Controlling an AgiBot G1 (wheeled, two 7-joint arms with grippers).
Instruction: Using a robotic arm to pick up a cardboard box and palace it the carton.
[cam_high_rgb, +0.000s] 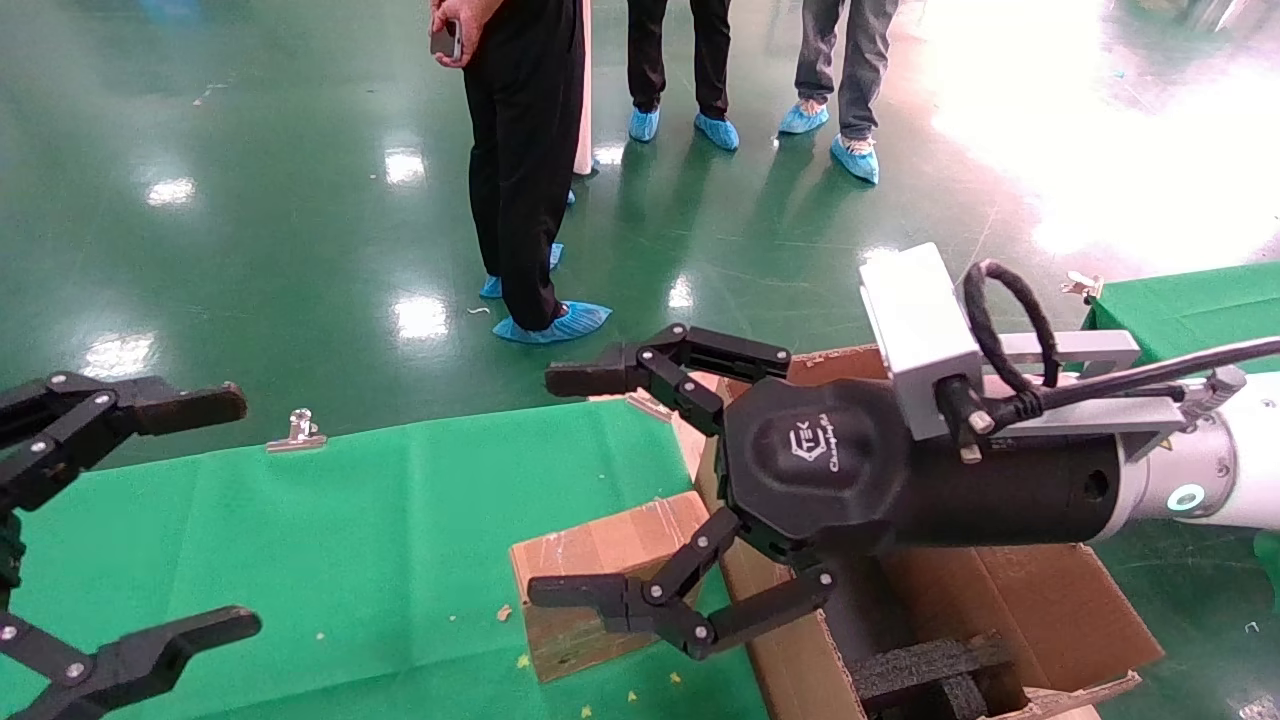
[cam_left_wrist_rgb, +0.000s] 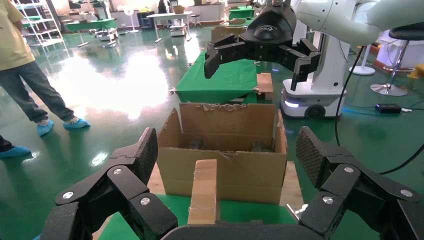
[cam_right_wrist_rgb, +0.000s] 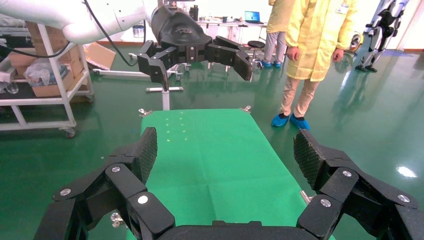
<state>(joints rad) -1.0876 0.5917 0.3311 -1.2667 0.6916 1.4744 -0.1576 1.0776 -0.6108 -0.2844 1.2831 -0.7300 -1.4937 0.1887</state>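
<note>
Fingers of the right gripper (cam_high_rgb: 575, 490) stood spread wide and empty in the head view, poised in the air above the cardboard box (cam_high_rgb: 610, 580), which lay on the green table (cam_high_rgb: 350, 540) touching the near wall of the carton (cam_high_rgb: 1040, 600). The approach was in hand, I judged; the next move called for a descent to straddle the box before closing. The arm's body hid much of the carton's inside, and only a black foam block (cam_high_rgb: 930, 665) showed. The left gripper (cam_high_rgb: 130, 520) hung released at the table's far left, partly cut off.

In the left wrist view, the box (cam_left_wrist_rgb: 204, 192) leaned against the carton (cam_left_wrist_rgb: 225, 170), its lower end hidden behind the left gripper's own spread fingers (cam_left_wrist_rgb: 145, 152); the right gripper (cam_left_wrist_rgb: 260, 60) hovered beyond.

The right wrist view showed only bare table (cam_right_wrist_rgb: 210, 150), the right fingers (cam_right_wrist_rgb: 142, 152) apart, and the left gripper (cam_right_wrist_rgb: 200, 62) opposite; box and carton were out of sight.
</note>
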